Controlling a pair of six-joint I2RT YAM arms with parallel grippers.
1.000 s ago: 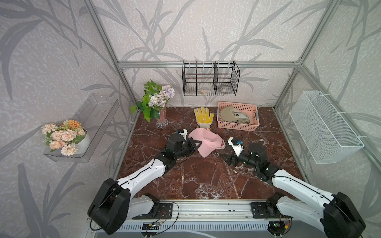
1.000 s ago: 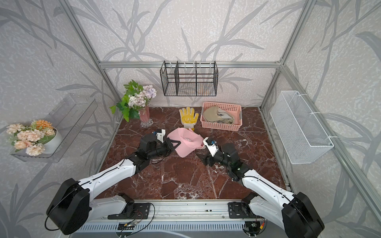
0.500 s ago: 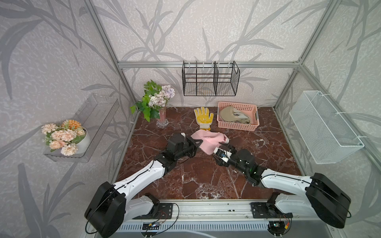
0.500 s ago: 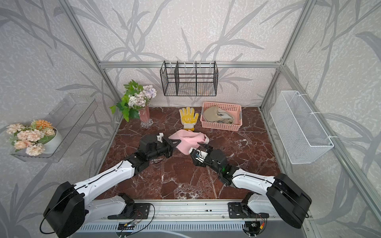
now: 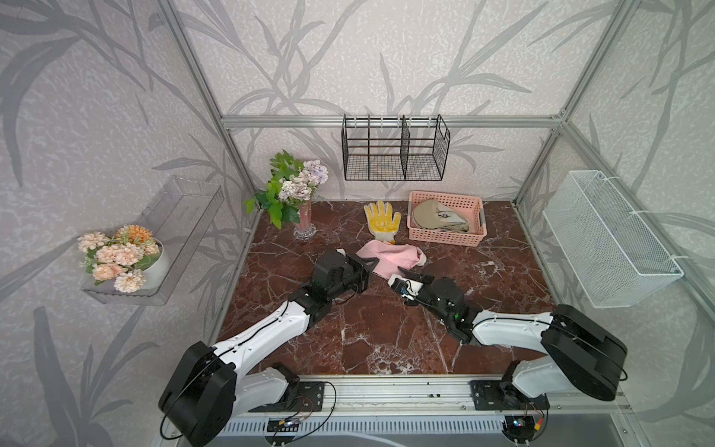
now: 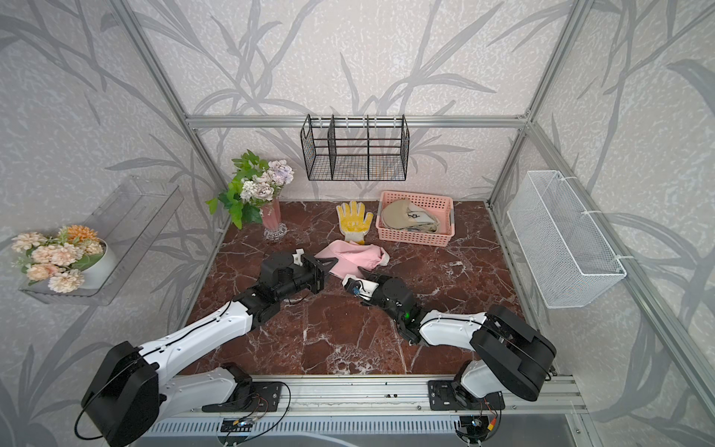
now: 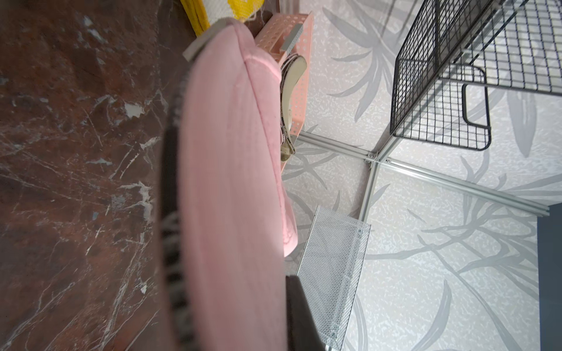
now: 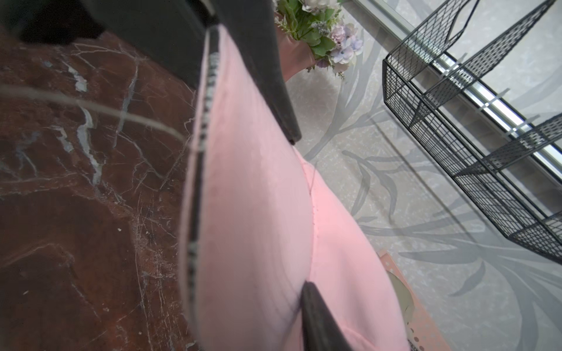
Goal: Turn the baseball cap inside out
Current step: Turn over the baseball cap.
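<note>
Gripping the pink cap [image 5: 390, 257] from two sides, we keep our left hand [image 5: 372, 266] pinched narrow on its near edge and our right hand [image 5: 404, 271] closed on the same edge just beside it. The cap is held up above the tabletop [image 5: 387, 329], near the yellow glove [image 5: 382, 221] and the pink basket [image 5: 445, 237]. Its lettered inner band [image 7: 173, 273] faces the tabletop.
</note>
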